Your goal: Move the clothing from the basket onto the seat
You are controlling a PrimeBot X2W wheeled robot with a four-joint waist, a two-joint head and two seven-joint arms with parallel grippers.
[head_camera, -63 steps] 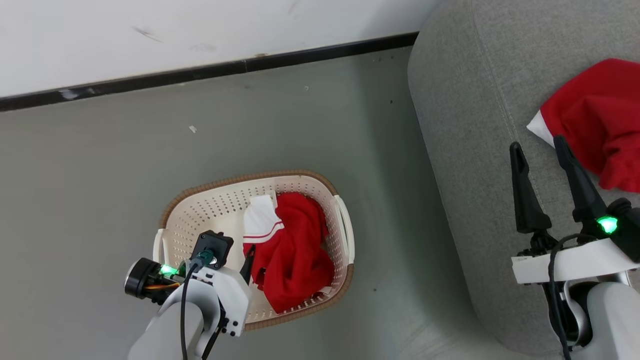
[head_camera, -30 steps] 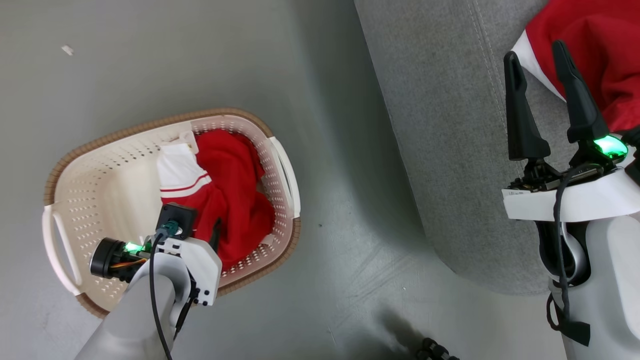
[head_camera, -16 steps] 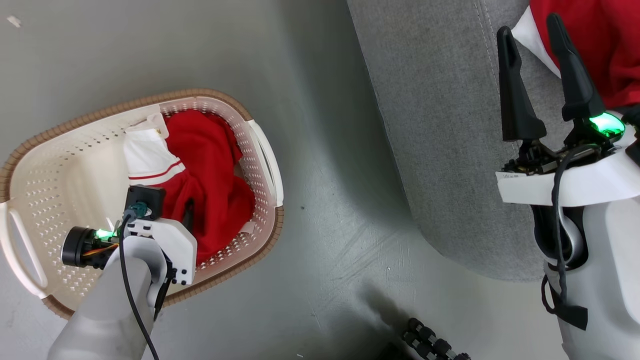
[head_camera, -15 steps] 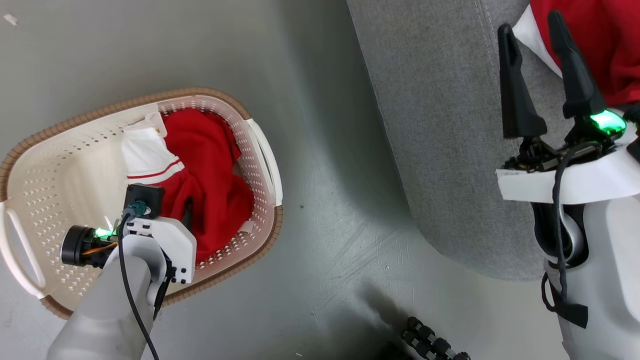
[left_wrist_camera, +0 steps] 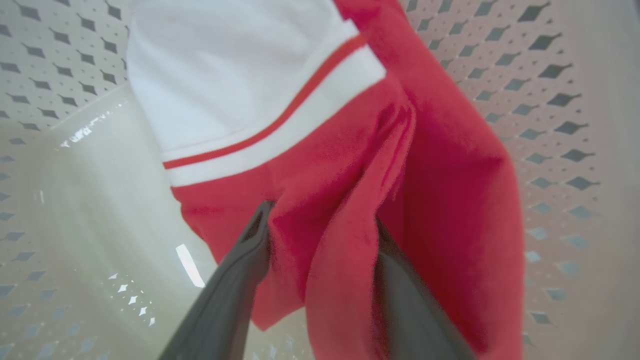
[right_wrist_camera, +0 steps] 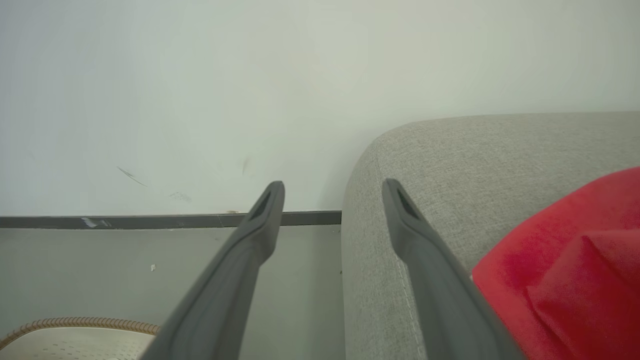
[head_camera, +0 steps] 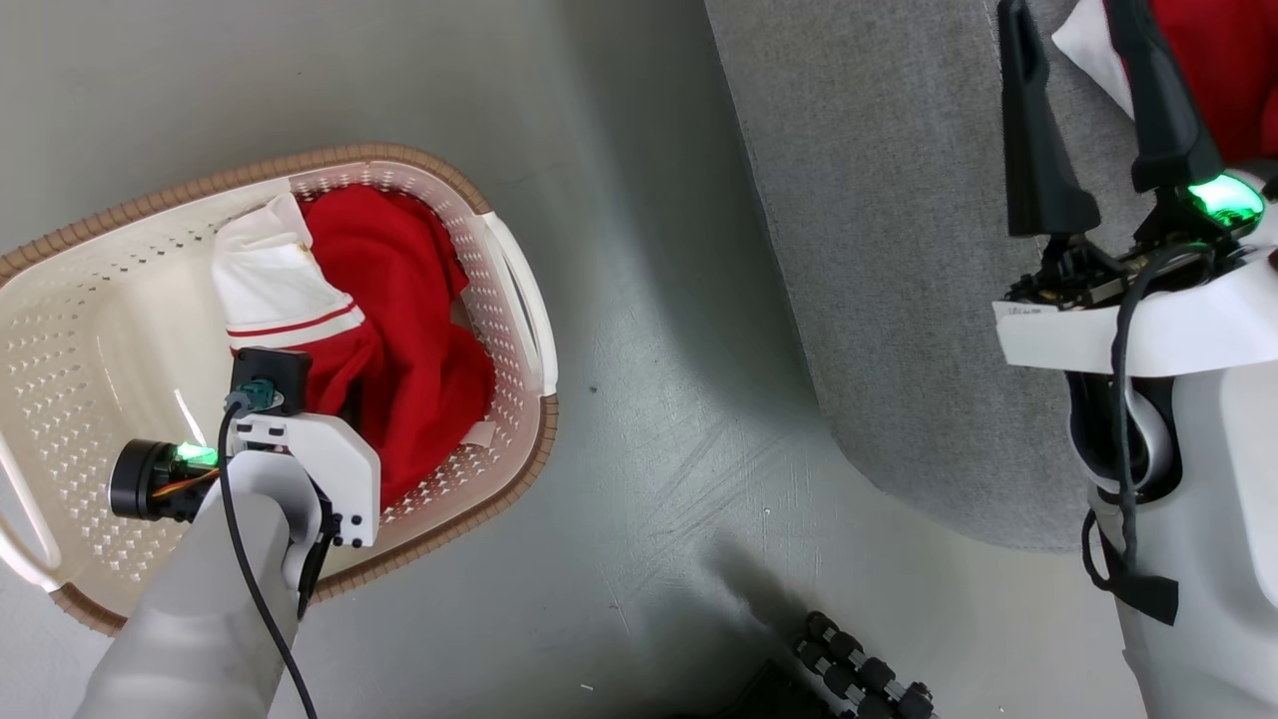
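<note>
1. The left pincer (left_wrist_camera: 322,220) is down inside the basket (head_camera: 100,300), at its right end, so this is the arm placed for the grab. Its fingers are spread, with a raised red fold between them, and the cloth touches both inner faces. I judge the fold straddled, not yet pinched.
2. The garment (head_camera: 419,330) lies directly ahead of and under those fingers, heaped against the basket's right wall beside the handle (head_camera: 519,290). Its long axis runs from the near rim toward the far rim. The fold runs along the fingers, so closing would squeeze it across its thin way, which looks like a sound bearing for a hold.
3. Past the fingertips, toward the far rim, sits the garment's white panel (left_wrist_camera: 225,75) with its red stripe.
4. A strip of floor (head_camera: 649,399) parts the basket from the seat (head_camera: 879,250), which lies to the basket's right. The carry would therefore go up and rightward over the seat's basket-side edge.
5. The right pincer (right_wrist_camera: 334,192) hangs over the seat near that edge, well apart from the basket. It is spread and holds nothing.
6. The other garment (head_camera: 1218,70) lies on the seat just beyond the right pincer, inward from the basket-side edge.
</note>
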